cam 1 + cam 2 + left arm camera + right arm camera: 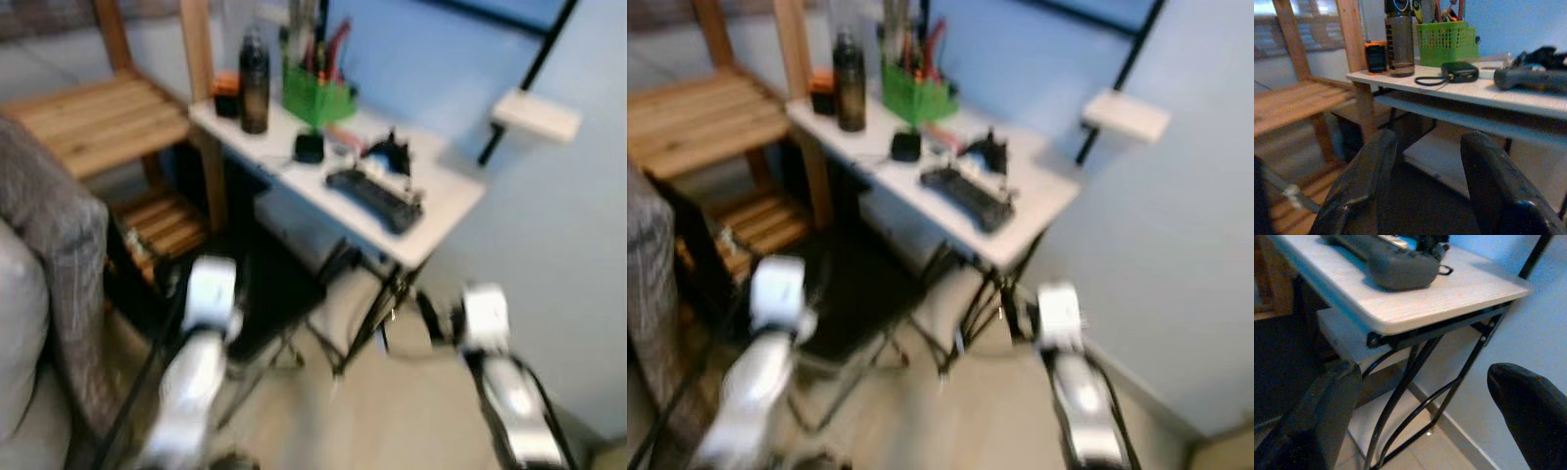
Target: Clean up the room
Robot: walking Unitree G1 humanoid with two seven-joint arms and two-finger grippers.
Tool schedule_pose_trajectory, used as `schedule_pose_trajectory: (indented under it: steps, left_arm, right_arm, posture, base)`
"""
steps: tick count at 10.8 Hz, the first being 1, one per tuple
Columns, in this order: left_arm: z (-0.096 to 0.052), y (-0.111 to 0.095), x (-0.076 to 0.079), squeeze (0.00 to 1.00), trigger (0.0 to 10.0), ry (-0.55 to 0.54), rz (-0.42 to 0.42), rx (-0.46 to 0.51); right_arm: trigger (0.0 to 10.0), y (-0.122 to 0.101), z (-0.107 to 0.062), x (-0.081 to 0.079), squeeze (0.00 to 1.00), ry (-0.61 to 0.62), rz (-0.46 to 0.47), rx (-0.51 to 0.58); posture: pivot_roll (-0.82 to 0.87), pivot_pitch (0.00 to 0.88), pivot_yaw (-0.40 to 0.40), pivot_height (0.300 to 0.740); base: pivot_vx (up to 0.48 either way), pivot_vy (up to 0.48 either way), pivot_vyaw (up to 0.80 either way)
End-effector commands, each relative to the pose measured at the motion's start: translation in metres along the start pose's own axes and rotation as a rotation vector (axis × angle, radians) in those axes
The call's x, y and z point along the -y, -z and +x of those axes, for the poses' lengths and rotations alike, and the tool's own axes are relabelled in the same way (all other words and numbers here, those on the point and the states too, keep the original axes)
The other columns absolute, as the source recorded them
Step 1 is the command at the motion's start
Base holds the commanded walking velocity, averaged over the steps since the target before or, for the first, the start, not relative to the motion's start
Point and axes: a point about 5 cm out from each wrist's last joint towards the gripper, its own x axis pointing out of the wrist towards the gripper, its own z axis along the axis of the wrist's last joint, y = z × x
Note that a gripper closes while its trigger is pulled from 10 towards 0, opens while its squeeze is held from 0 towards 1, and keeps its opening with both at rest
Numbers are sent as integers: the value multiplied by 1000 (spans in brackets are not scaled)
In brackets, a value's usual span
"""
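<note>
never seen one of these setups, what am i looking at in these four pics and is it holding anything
This is a walking humanoid robot with two silver arms, each ending in two long black fingers. The two wide, blurry pictures come from cameras on its head, looking down at a small white table. The other two come from cameras on its wrists, looking along each gripper's fingers.

On the table stand a dark bottle, a green basket of tools, a small orange box, a small black device with a cord and a long dark controller. A wooden shelf stands beside the table.

The left gripper and the right gripper are both low in front of the table, open and holding nothing.
</note>
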Motion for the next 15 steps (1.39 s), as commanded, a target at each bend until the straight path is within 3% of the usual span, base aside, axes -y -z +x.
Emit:
schedule_pose_trajectory:
  steps: [1, 3, 4, 5, 7, 9, 13, 15]
  left_arm:
    - [-5, -10, 5, 0, 10000, 43, 42, 15]
    - [-30, -16, -6, 0, 10000, -58, 27, -17]
    - [-42, -17, -7, 0, 10000, -36, 18, -45]
    - [-45, -18, -12, 0, 10000, -66, 5, -50]
    - [-46, -26, -27, 0, 10000, -276, -158, -82]
    - [-44, -35, -35, 0, 10000, -348, -143, -55]
    - [-40, -40, -32, 0, 10000, -354, -170, -57]
    - [-38, -41, -21, 0, 10000, -264, -267, -57]
  right_arm:
    - [10000, -1, -8, 8, 39, -1, -10, -5]
    - [10000, 3, -37, 23, 39, 20, -6, -34]
    - [10000, 3, -43, 21, 35, 11, -9, -51]
    - [10000, -1, -42, 18, 39, 5, -6, -44]
    - [10000, -12, -39, 13, 39, -15, 14, -27]
    - [10000, -14, -35, 15, 43, 5, 49, -31]
    - [10000, -17, -29, 9, 43, -10, 62, -39]
    - [10000, -19, -26, 5, 43, -26, 71, -31]
  posture:
    - [151, 0, -73, 740]
    - [138, 0, -71, 740]
    - [131, 0, -73, 740]
    - [125, 0, -76, 740]
    - [121, 0, -82, 740]
    - [128, 0, -87, 740]
    - [140, 0, -95, 740]
    - [143, 0, -98, 740]
  base:
    - [0, 0, 0]
    - [0, 0, 0]
    - [0, 0, 0]
    - [0, 0, 0]
    - [0, 0, 0]
    - [0, 0, 0]
    - [0, 0, 0]
    - [0, 0, 0]
